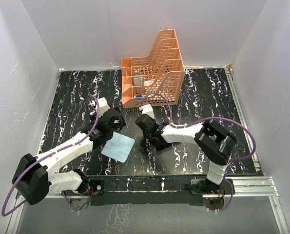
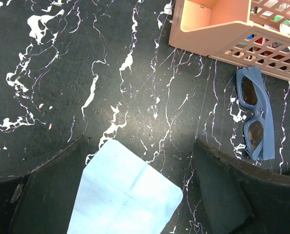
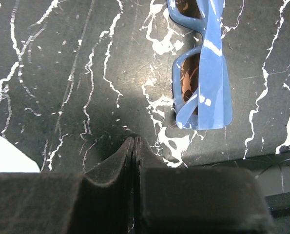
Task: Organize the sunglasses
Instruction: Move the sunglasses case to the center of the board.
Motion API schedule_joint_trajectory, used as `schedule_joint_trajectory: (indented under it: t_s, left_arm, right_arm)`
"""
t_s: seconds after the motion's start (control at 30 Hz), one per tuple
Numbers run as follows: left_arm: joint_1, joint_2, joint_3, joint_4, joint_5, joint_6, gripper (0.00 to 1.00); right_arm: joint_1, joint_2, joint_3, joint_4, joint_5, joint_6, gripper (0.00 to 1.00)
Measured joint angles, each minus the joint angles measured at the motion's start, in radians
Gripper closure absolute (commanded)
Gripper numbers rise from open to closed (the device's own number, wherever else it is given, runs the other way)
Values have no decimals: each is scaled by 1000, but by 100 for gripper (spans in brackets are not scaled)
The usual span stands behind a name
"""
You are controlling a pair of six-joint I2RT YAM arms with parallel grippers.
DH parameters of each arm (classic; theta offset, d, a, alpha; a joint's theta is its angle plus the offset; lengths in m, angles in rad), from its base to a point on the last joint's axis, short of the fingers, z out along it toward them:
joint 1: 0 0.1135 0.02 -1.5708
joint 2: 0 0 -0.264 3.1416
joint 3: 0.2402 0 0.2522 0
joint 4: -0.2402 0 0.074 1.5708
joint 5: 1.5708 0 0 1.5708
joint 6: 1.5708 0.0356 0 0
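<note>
The sunglasses [image 2: 254,114], folded, with a thick blue frame and brown lenses, lie on the black marbled table just in front of the orange organizer [image 2: 218,34]. They also show in the right wrist view [image 3: 203,83], ahead and to the right of my right gripper [image 3: 135,144], which is shut and empty with its tips low over the table. My left gripper [image 2: 135,195] is open and empty, its jaws standing either side of a corner of the pale blue cloth [image 2: 125,195]. In the top view the sunglasses [image 1: 157,119] are mostly hidden by the right arm.
The orange tiered organizer [image 1: 152,68] stands at the back centre with small items inside. The pale blue cloth [image 1: 118,146] lies flat between the two arms near the front. White walls enclose the table on three sides. A black case shows in part.
</note>
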Motion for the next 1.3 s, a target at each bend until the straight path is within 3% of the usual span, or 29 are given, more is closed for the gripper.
schedule_joint_trajectory:
  t_s: [0.43, 0.67, 1.3]
  left_arm:
    - [0, 8, 0, 3, 0, 0, 12]
    - [0, 8, 0, 5, 0, 0, 12]
    - [0, 8, -1, 6, 3, 0, 12]
  right_arm:
    - [35, -154, -45, -18, -42, -8, 100]
    - [42, -171, -138, -47, -69, 13, 100]
    - [-21, -172, -165, -40, -13, 15, 100]
